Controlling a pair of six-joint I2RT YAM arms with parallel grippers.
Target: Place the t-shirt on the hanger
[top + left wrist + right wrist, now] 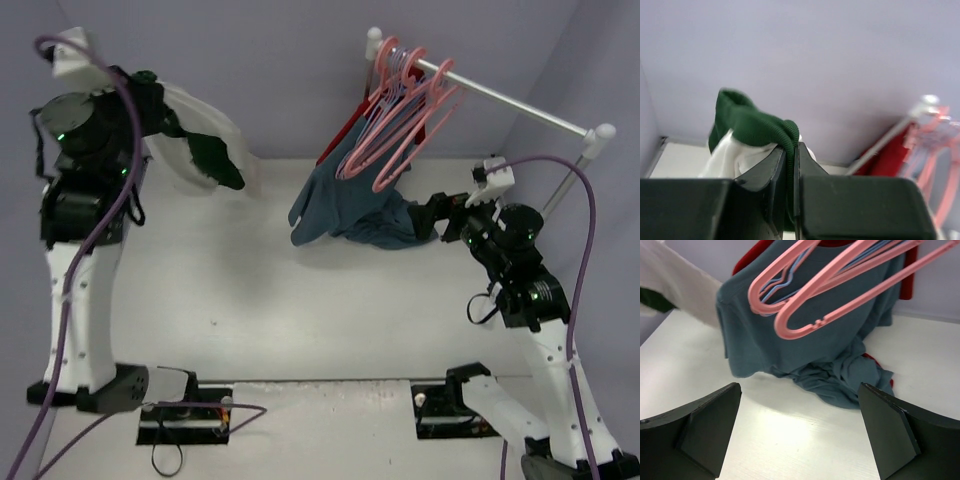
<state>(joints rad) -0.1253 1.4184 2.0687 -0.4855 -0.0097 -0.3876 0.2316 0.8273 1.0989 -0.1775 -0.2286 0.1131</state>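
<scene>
Held: t-shirt (205, 118), green ribbed trim pinched in left gripper (791, 152) jaws, 10 o'clock. Idle: right gripper (799, 390), jaws spread, 3 o'clock. We should isolate one hanger (850, 307), 1 o'clock.

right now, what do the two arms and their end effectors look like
Left arm and right arm: white links, black joints, small green lights, a purple cable each. Left end effector and right end effector: two blocky black fingers.

t-shirt (200, 120) far left, hangers (392, 95) on rail (520, 103) right
</scene>
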